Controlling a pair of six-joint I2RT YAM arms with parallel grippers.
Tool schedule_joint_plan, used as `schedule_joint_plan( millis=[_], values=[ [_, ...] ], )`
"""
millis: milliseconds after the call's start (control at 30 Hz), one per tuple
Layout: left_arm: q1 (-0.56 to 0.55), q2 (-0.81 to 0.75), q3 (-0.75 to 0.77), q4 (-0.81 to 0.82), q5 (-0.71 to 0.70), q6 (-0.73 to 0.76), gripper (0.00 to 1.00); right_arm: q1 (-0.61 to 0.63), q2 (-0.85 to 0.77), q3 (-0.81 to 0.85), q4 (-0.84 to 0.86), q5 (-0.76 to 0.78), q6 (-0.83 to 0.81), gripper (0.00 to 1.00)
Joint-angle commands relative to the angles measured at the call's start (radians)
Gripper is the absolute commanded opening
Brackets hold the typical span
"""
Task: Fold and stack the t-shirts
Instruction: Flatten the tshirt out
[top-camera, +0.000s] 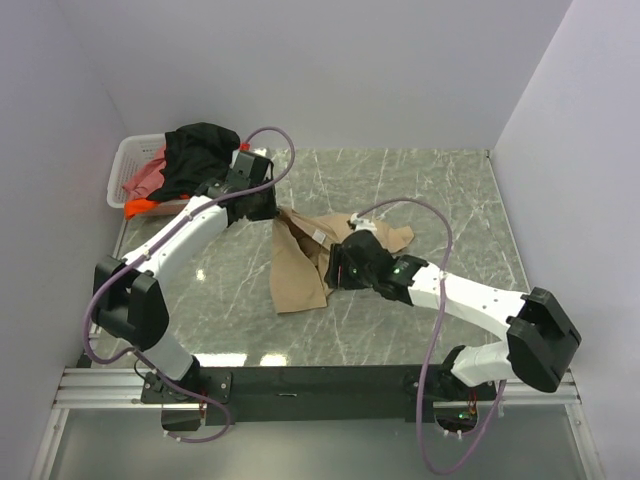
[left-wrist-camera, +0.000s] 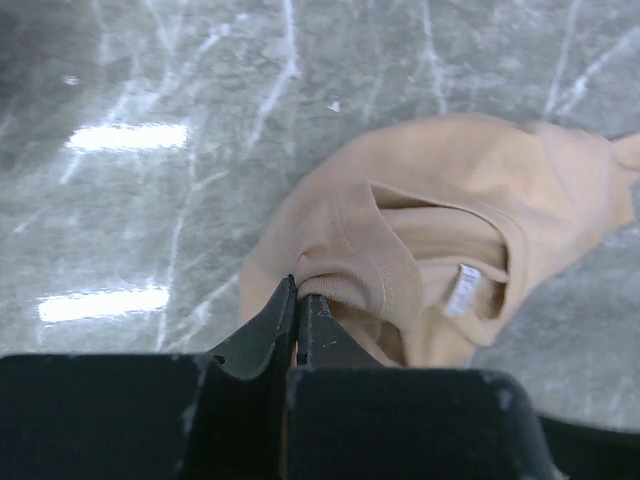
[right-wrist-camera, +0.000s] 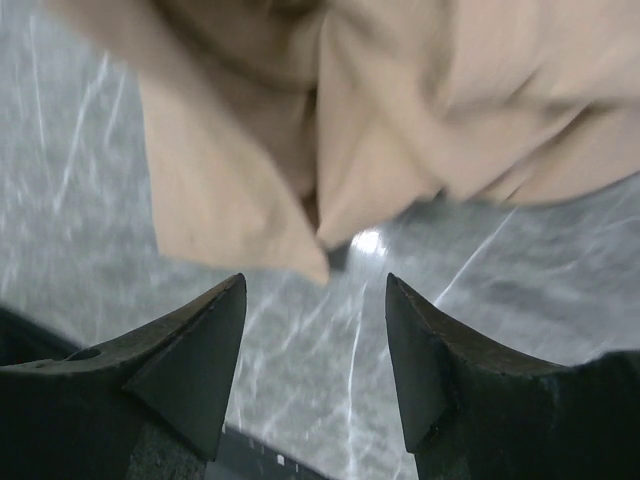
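A crumpled tan t-shirt (top-camera: 298, 268) lies on the marble table between the two arms. In the left wrist view my left gripper (left-wrist-camera: 298, 292) is shut on the ribbed collar edge of the tan t-shirt (left-wrist-camera: 480, 190), beside its small white tag (left-wrist-camera: 462, 290). From above, the left gripper (top-camera: 276, 211) sits at the shirt's upper left end. My right gripper (right-wrist-camera: 315, 290) is open just short of a corner of the tan t-shirt (right-wrist-camera: 240, 170), with nothing between its fingers. It hovers over the shirt's right side (top-camera: 338, 268). A black t-shirt (top-camera: 200, 150), a pink-red one (top-camera: 146, 178) and an orange one (top-camera: 140, 207) are heaped in and over the basket.
A white lattice basket (top-camera: 124, 160) stands at the table's back left corner, against the left wall. White walls close the table on the left, back and right. A black rail (top-camera: 320, 380) with the arm bases runs along the near edge.
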Motion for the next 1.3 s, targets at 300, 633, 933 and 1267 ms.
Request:
schedule_joint_plan(
  millis=[300,633,933,1267],
  values=[
    [-0.001,-0.069,-0.043,0.006,0.076,-0.019,0.00,-0.176,0.145,0.176,-0.006,0.087,-0.112,0.64],
    [0.000,-0.100,-0.055,-0.003,0.076,-0.016,0.01,-0.196,0.349,0.314,-0.070,0.090,-0.143,0.51],
    [0.000,-0.173,-0.052,0.023,0.121,0.062,0.01,-0.291,0.250,0.331,-0.148,0.158,-0.183,0.00],
    [-0.035,-0.258,0.028,0.058,0.421,0.171,0.01,-0.388,-0.020,0.467,-0.294,0.228,-0.330,0.00]
  ],
)
